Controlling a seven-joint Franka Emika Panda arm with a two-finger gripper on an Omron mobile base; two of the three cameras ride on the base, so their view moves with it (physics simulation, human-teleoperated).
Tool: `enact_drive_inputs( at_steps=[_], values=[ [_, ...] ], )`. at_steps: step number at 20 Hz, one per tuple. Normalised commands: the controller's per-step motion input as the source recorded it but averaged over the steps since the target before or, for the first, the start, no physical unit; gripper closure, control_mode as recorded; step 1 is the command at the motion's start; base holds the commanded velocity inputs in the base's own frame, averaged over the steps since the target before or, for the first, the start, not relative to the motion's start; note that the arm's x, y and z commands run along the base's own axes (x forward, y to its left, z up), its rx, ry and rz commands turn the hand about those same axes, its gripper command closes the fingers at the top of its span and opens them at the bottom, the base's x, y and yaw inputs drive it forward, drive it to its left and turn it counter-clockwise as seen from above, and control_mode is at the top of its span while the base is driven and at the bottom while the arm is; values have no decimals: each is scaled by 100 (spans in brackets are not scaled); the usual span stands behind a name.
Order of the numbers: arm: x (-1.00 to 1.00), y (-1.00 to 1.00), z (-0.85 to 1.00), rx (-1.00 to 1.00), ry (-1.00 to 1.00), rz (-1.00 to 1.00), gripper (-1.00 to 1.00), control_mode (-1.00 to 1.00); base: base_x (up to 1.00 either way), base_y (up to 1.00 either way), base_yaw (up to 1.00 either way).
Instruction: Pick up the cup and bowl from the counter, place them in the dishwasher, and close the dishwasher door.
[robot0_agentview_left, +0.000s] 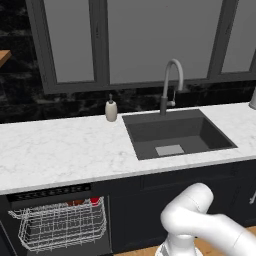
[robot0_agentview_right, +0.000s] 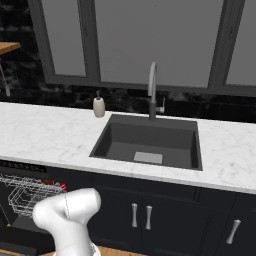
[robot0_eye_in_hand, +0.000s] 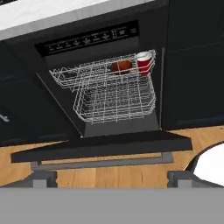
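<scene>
End effector (robot0_eye_in_hand: 112, 181) low before dishwasher (robot0_eye_in_hand: 89, 39), tips wide apart, holding nothing. Just ahead of tips: dishwasher door (robot0_eye_in_hand: 103, 146) hanging open, nearly flat. Beyond door: white wire rack (robot0_eye_in_hand: 109, 94) pulled out. At far right corner of rack's upper tier: cup (robot0_eye_in_hand: 144, 62) upright, bowl (robot0_eye_in_hand: 121, 66) just left of it, touching or nearly so. Farther up: counter (robot0_agentview_left: 55, 150) with dark sink (robot0_agentview_left: 175, 132), faucet (robot0_agentview_left: 170, 85), soap dispenser (robot0_agentview_left: 111, 109).

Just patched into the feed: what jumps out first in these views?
The dishwasher stands open, its white wire rack pulled out with the cup and bowl at its back corner. The dishwasher door hangs down low over the wooden floor. Above, the counter carries a dark sink.
</scene>
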Motion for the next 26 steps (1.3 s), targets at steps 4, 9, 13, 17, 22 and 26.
enact_drive_inputs(
  at_steps=[4,9,13,17,22,26],
  values=[
    [-2,0,-67,-17,-14,13,-100,-100,0,0,0],
    [0,0,-70,-19,-10,13,-100,-100,0,0,0],
    [0,7,-65,-17,-2,4,-100,-100,0,0,0],
    [14,42,-59,-14,7,-15,-100,-100,0,0,0],
    [17,36,-58,3,-14,-17,-100,-100,0,0,0],
    [52,16,-90,2,-9,-10,-100,-100,0,0,0]
  ],
)
